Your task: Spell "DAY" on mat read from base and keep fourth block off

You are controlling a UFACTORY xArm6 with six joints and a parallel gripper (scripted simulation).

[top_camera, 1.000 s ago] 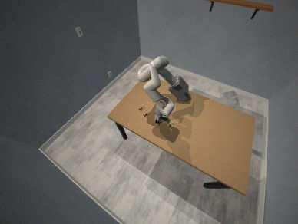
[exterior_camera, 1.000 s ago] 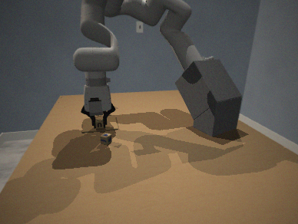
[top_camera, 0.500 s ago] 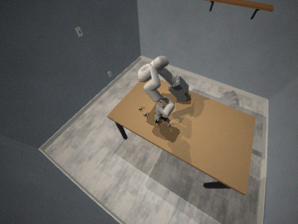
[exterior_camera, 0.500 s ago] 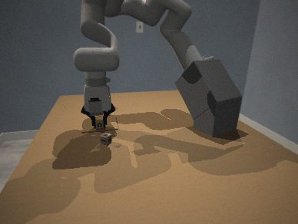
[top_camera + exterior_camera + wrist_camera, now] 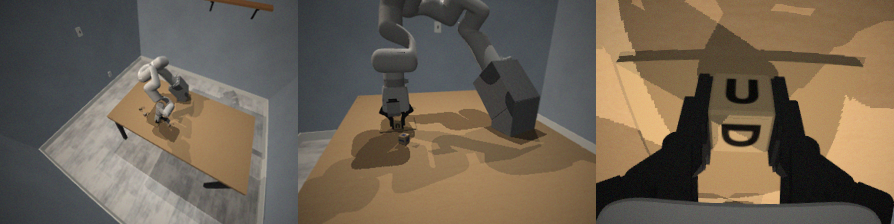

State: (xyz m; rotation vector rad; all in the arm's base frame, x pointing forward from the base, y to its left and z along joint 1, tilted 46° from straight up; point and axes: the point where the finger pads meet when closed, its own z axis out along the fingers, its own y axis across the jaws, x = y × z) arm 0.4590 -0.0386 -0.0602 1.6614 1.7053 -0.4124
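Showing a block between clamped fingers (image 5: 397, 122), black "U" and "D" readable on the block's (image 5: 397, 125) (image 5: 741, 114) two visible faces.

Block (image 5: 397, 125) (image 5: 741, 112) between hand's (image 5: 397, 120) (image 5: 741, 120) fingers | second block (image 5: 404, 139) off mat (image 5: 409, 130) | two blocks near each other on table (image 5: 200, 126) (image 5: 482, 184)
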